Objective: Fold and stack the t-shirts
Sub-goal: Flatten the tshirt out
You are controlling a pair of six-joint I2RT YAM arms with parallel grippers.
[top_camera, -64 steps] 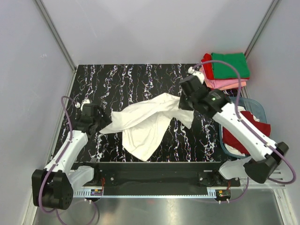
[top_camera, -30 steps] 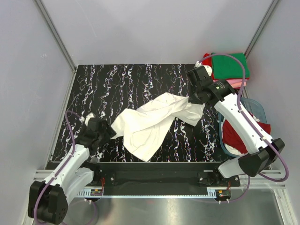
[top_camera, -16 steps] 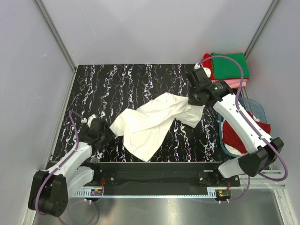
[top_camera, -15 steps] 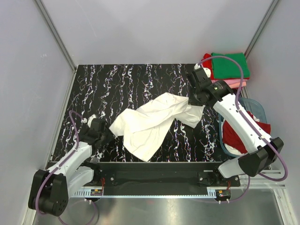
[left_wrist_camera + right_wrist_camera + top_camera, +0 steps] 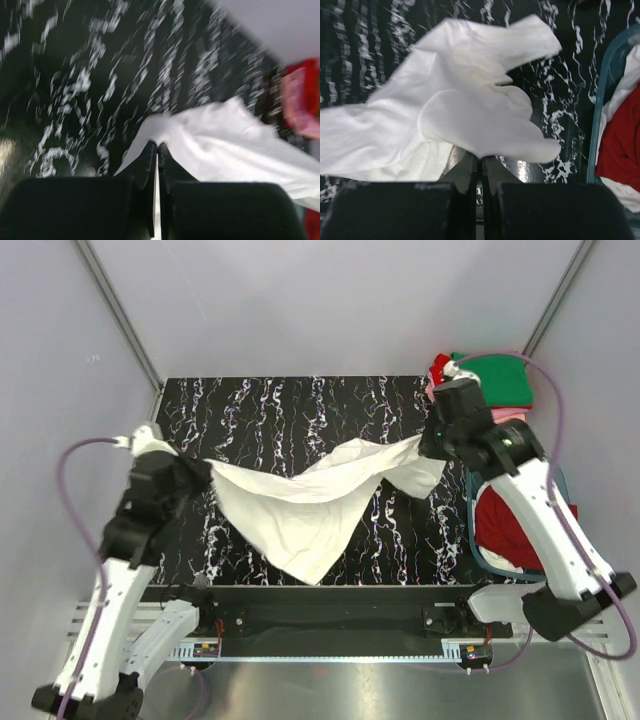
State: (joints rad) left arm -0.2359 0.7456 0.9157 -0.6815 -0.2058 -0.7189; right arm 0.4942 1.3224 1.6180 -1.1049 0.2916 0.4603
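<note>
A plain white t-shirt (image 5: 300,505) hangs stretched between my two grippers above the black marbled table (image 5: 270,410). My left gripper (image 5: 200,472) is shut on its left corner; in the left wrist view the cloth (image 5: 235,140) runs out from the closed tips (image 5: 156,146). My right gripper (image 5: 432,445) is shut on the shirt's right end, and in the right wrist view the white cloth (image 5: 470,115) bunches over the closed tips (image 5: 480,159). A stack of folded t-shirts, green on top (image 5: 495,380) over red and pink, lies at the back right.
A translucent blue-grey tub (image 5: 553,480) at the right edge holds red (image 5: 505,525) and white tees; its rim (image 5: 600,110) shows in the right wrist view. Grey walls close in the table on the left, back and right.
My left gripper closed on the shirt's left corner and lifted it up and back. My right gripper moved right and back with its end, pulling the shirt taut between them.
</note>
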